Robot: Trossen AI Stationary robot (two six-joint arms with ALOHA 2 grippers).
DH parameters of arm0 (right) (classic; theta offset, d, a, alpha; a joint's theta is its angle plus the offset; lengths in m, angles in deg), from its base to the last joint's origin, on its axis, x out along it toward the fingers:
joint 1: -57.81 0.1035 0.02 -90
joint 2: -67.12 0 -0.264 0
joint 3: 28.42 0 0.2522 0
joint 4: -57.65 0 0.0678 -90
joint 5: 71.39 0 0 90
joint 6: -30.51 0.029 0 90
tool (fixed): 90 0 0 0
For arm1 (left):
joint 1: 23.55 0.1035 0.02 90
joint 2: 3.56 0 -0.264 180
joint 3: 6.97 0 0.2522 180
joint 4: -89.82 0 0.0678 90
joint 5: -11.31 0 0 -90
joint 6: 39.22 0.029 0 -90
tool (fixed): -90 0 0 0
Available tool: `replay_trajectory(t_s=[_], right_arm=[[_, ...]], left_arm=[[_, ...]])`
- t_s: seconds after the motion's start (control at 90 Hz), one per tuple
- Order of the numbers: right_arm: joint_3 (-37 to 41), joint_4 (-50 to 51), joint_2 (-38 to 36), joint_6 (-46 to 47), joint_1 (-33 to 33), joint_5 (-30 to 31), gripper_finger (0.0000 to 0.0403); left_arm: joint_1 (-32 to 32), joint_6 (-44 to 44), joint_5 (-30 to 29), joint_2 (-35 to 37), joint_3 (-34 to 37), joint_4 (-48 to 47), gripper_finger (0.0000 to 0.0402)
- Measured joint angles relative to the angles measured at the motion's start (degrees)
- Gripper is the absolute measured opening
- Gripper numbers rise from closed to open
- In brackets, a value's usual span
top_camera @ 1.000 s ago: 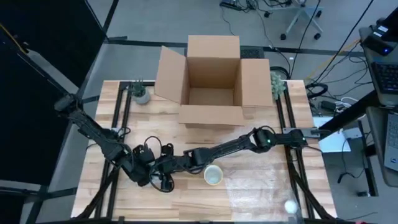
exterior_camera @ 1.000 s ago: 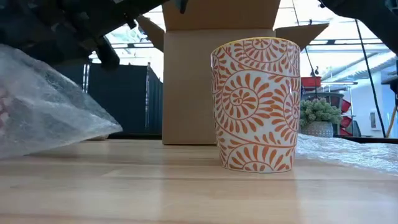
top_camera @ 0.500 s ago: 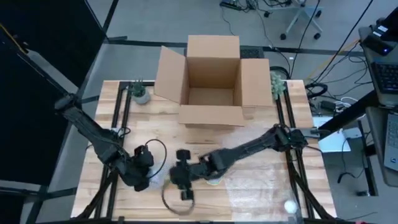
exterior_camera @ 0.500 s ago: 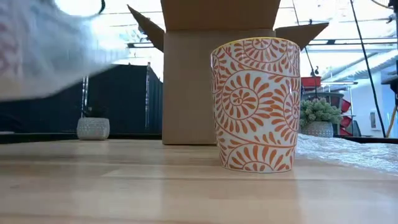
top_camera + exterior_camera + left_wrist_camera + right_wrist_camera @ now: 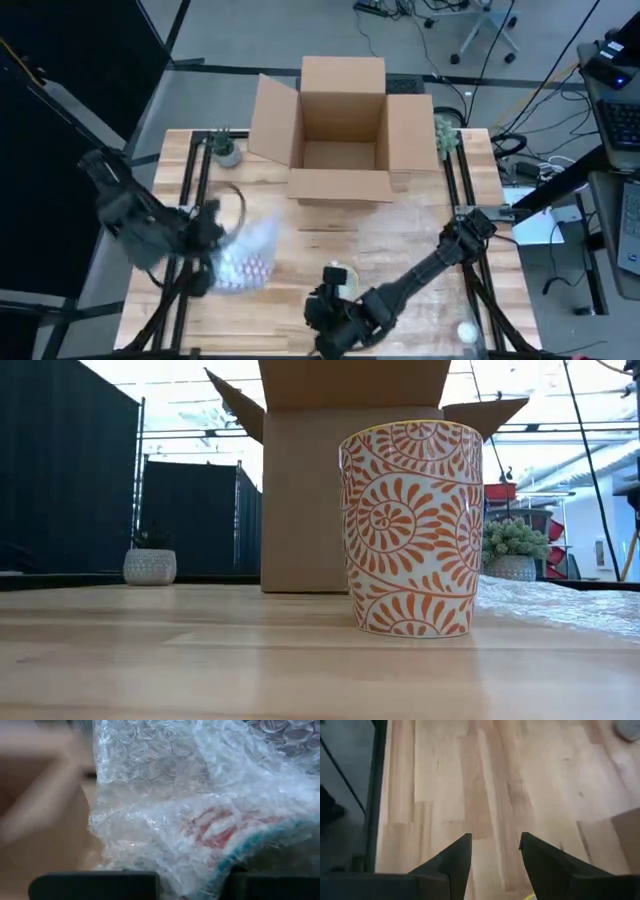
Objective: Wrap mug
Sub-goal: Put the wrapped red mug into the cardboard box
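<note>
Left claw (image 5: 205, 235): you had it pinching bubble wrap (image 5: 240, 255), lifted clear for draping. Right claw (image 5: 325, 325): spread, empty, beside mug (image 5: 340, 277) on worktop (image 5: 400, 240).

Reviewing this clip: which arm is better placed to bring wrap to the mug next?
Left, probably. The left gripper holds the bubble wrap above the table, left of the orange-patterned mug. The right gripper is open and empty, beside the mug near the front edge.

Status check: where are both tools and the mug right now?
Left tool shut on bubble-wrapped bundle, table's left side. Right tool open, empty, near front edge. Mug upright, unwrapped, nothing against it.
</note>
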Motion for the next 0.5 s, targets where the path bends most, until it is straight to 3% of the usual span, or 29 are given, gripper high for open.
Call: replay_trajectory(t_s=[0.2, 0.311, 0.5], right_arm=[[-0.02, 3.62, 0.0, 4.76, 3.43, 5.54, 0.0157], [-0.02, 7.26, 0.0, 10.42, 4.83, 6.14, 0.0157], [-0.02, 14.55, 0.0, 21.77, 8.17, 6.06, 0.0157]], left_arm=[[9.59, 23.04, -7.76, 0.03, -7.4, 11.23, 0.0019], [16.62, 33.43, -6.52, -1.35, -8.37, 18.88, 0.0019], [29.53, 41.52, 0.38, -6.38, -9.14, 23.66, 0.0019]])
